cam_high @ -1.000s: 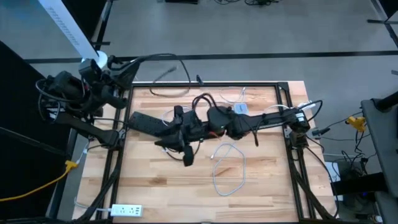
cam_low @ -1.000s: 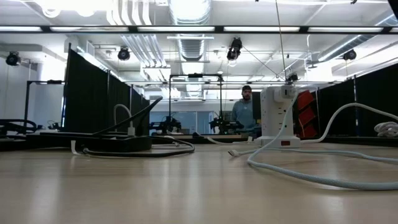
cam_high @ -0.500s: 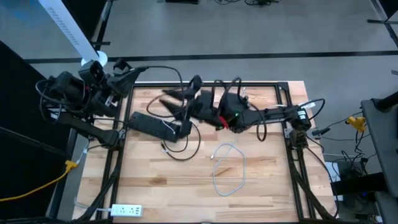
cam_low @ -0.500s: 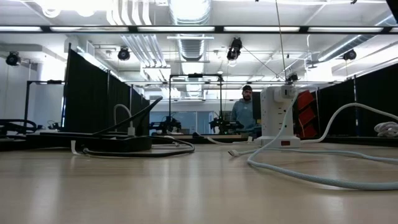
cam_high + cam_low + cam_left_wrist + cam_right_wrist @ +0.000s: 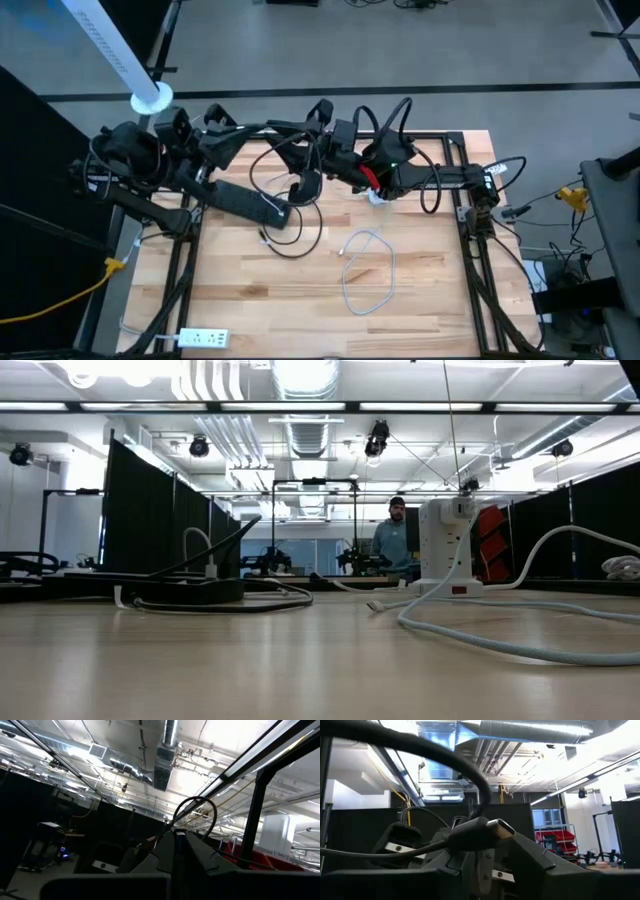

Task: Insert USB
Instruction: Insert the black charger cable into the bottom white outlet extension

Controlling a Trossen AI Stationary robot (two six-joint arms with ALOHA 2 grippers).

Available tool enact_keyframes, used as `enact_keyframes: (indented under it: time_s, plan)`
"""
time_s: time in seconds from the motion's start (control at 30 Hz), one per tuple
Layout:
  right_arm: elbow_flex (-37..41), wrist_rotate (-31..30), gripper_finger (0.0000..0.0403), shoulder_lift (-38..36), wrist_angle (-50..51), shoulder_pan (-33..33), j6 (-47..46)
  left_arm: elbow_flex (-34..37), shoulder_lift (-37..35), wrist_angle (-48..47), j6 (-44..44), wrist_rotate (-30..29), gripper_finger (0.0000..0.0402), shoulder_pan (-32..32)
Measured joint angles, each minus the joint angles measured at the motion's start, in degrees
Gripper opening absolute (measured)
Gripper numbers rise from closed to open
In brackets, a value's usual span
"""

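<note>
Near us on the wooden table (image 5: 250, 300) we see a loose white cable (image 5: 368, 268). Farther back lies the black power strip (image 5: 245, 203). At the far edge, the right gripper (image 5: 479, 852) pinches a black USB plug (image 5: 487, 831) aloft; the left gripper (image 5: 179, 851) is pressed together on a cable (image 5: 194, 812).

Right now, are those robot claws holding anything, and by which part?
The right gripper pinches a black USB cable just behind its metal plug. The left gripper is shut on a thin cable end.

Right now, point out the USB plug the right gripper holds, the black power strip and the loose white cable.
USB plug (image 5: 500, 827), right wrist view, metal tip.
Black power strip (image 5: 240, 201), high view, middle of body.
White cable (image 5: 385, 283), high view, right side of the loop.
</note>
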State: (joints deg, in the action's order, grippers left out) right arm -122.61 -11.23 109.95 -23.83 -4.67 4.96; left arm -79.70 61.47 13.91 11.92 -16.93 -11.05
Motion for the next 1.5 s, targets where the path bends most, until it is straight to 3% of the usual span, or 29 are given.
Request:
enact_keyframes:
  time_s: [0.57,0.73,0.97,1.27,1.5]
  plan:
    - [-1.2,1.2,0.0147,-0.02,-0.03,0.2,-2.42,0.0,0.15,-1.52,-0.68,0.0,0.0,0.0]
    - [-1.2,1.35,0.0116,-0.02,-0.06,0.2,-3.9,0.0,0.15,-1.6,-0.68,0.0,0.0,0.0]
    - [-1.2,1.58,0.001,-0.03,0.28,0.2,-4.08,0.0,0.15,-1.56,-1.16,-0.07,0.0,0.07]
    - [-1.2,1.34,0.0001,-0.09,0.55,0.2,-4.43,-0.02,-0.31,-6.73,-0.84,-0.09,0.0005,0.02]
    - [-1.2,2.29,0.0,-0.94,0.91,0.2,-2.81,0.0,-0.92,-11.91,-0.65,-0.01,0.0052,0.0]
